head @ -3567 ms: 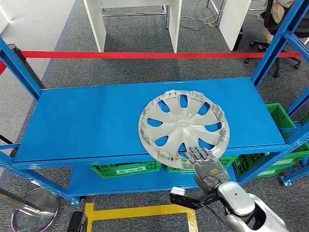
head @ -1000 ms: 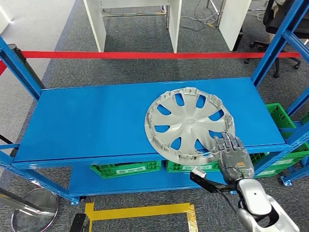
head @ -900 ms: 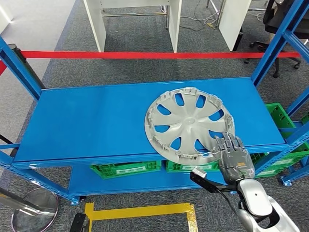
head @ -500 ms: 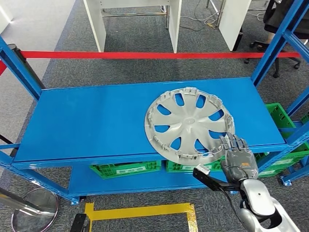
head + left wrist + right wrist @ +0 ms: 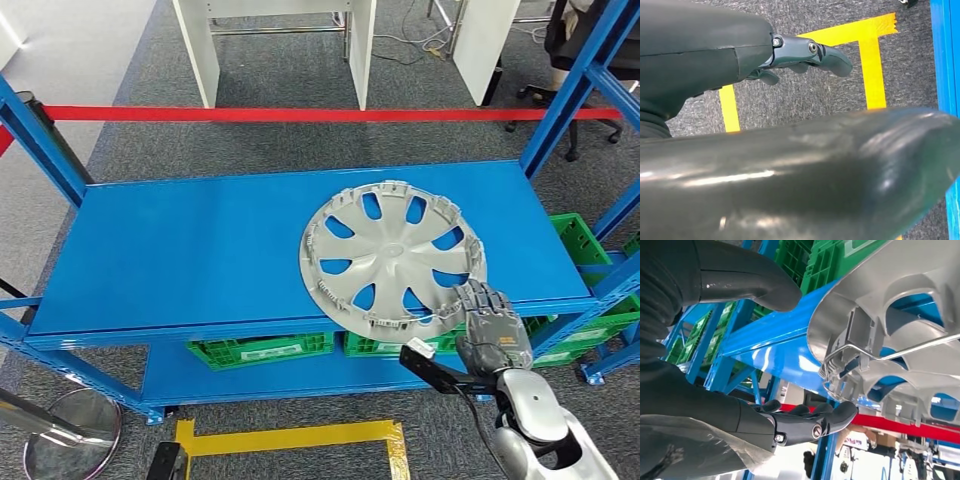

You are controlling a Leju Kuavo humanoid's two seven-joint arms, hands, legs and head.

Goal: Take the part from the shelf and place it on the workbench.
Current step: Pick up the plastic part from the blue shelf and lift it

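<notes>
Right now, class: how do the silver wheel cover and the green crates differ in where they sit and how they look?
The wheel cover lies flat on the blue shelf's top board, its near edge overhanging; the green crates sit on the lower level. The wheel cover is round, silver and spoked; the crates are boxy with lattice walls. Both rest on the same rack.

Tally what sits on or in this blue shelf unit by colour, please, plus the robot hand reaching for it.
Silver: 1, the hubcap lying on the top shelf, its near edge overhanging.
Green: at least 4 crates on the lower levels, partly hidden.
Grey: 1, the right hand at the hubcap's near rim.
Total: at least 6.
</notes>
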